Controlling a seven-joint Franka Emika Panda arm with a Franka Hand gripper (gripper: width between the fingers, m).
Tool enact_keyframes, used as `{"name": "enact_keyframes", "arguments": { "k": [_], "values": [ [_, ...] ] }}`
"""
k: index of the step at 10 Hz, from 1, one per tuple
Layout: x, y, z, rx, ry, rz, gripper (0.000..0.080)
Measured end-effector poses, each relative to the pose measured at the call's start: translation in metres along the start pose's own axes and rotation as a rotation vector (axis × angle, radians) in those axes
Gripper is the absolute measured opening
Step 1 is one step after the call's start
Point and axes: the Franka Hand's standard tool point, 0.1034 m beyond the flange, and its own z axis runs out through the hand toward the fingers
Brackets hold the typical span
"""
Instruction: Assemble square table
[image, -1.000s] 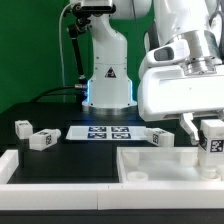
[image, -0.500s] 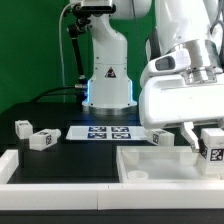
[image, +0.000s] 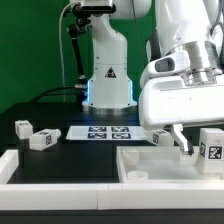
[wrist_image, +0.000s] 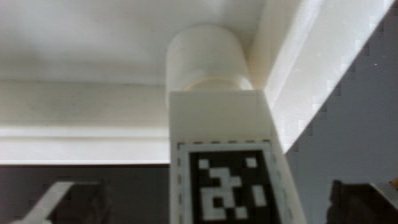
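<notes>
Fingers stand wide apart, one on each side of the upright leg and apparently clear of it. The gripper holds nothing. The leg stands in a corner of the table top, at the exterior view's right.

Judgement: fitting of this leg looks unfinished. The next move calls for closing on it again, then twisting it further.

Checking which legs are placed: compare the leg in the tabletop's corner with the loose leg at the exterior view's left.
The corner leg stands upright; the left leg lies on its side. The corner leg sits inside the tabletop rim; the left leg rests on the black table, apart from it. Both are white and tagged.
</notes>
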Motion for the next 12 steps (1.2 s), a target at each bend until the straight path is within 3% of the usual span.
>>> {"name": "enact_keyframes", "arguments": {
  "k": [5,7,8,9,10,12],
  "values": [
    [-0.001,0.0,0.0,0.0,-0.003,0.0,0.0649],
    [0.012,0.003,-0.01,0.018,-0.118,0.009,0.0649],
    [0.02,0.007,-0.012,0.016,-0.116,0.012,0.0649],
    [0.018,0.008,-0.008,0.016,-0.128,0.016,0.0649],
    [0.012,0.002,-0.005,0.035,-0.216,0.028,0.0649],
    [0.016,-0.005,-0.004,0.062,-0.333,0.035,0.0649]
  ]
}}
